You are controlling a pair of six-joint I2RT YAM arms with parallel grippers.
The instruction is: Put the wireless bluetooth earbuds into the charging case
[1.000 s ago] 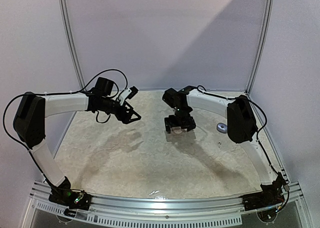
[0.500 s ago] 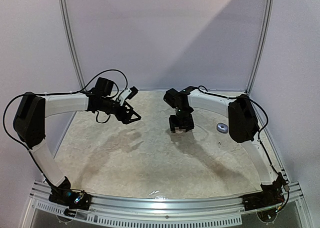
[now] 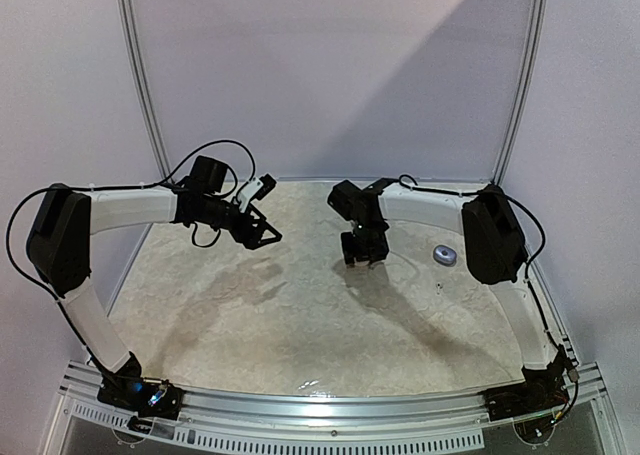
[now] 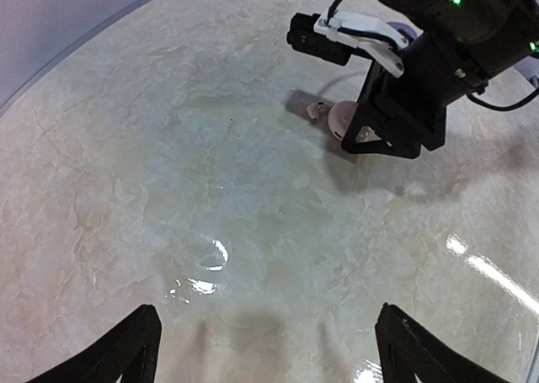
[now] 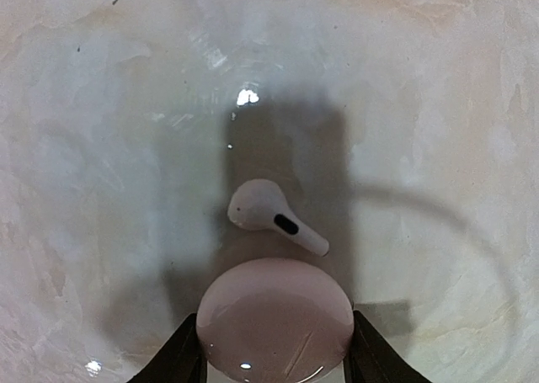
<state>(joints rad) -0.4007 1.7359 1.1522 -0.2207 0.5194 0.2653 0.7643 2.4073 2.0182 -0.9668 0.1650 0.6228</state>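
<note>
Right wrist view: your right gripper (image 5: 276, 359) has narrowed from wide open onto the pink charging case (image 5: 274, 311), fingers touching both sides, so the case looks held. One earbud (image 5: 268, 212) lies on the counter (image 5: 438, 105) just beyond it, long axis diagonal, stem pointing lower right. Your left gripper (image 4: 269, 358) hangs wide and empty.

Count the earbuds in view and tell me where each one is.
1. The small white stemmed earbud lies on the pale marbled table, just beyond the round pale-pink case in the right pincer. Others may be hidden.
</note>
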